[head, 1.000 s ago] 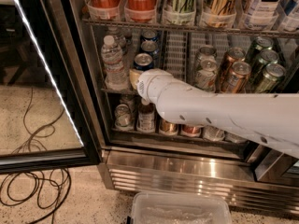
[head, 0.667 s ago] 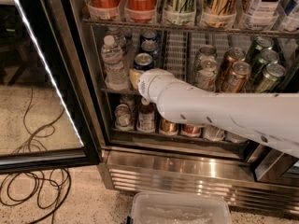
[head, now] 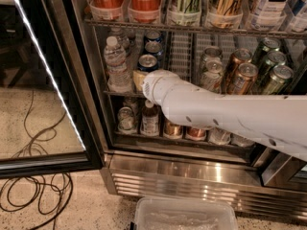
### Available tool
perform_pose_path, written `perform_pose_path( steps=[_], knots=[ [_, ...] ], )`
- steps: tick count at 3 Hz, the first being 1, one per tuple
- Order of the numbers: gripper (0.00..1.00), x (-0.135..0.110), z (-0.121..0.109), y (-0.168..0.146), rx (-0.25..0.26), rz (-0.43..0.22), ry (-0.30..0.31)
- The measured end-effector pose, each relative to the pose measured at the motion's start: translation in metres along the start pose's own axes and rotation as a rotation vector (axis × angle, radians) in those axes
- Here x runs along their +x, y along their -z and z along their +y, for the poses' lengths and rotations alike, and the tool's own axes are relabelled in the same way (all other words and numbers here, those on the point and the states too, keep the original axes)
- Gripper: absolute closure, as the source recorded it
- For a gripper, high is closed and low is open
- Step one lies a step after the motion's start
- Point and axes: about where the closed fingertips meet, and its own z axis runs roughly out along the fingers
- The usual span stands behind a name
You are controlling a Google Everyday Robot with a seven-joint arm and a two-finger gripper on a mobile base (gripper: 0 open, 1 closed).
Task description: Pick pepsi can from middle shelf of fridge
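My gripper (head: 139, 80) is inside the fridge (head: 192, 181), at the front rail of the middle shelf (head: 116, 93). My wrist hides most of it, but it is shut; I cannot tell whether it has hold of anything.

The pepsi can (head: 147, 62) stands at the front of its lane, close at 1 o'clock of the gripper. Two more blue cans (head: 153, 41) stand in file behind it.

Clearance:
- 9 o'clock of the pepsi can: a water bottle (head: 116, 61), just beside it.
- 3 o'clock: an empty glide lane (head: 180, 49), then silver cans (head: 211, 71), copper cans (head: 241, 73) and green cans (head: 273, 71).
- 12 o'clock: the upper shelf rail (head: 192, 28) runs across.
- Far 9 o'clock: the door (head: 72, 114) stands open.

My arm (head: 230, 119) crosses in front of the lower cans (head: 172, 129).
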Motion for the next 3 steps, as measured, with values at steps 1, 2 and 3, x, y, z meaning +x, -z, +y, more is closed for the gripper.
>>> perform_pose_path(
  steps=[1,2,3],
  knots=[
    [1.00,-0.002,0.001,0.001,-0.004,-0.001,0.016],
    [1.00,-0.006,0.000,0.004,-0.006,-0.002,0.030],
    [1.00,-0.019,0.000,0.011,-0.010,-0.008,0.066]
  ],
)
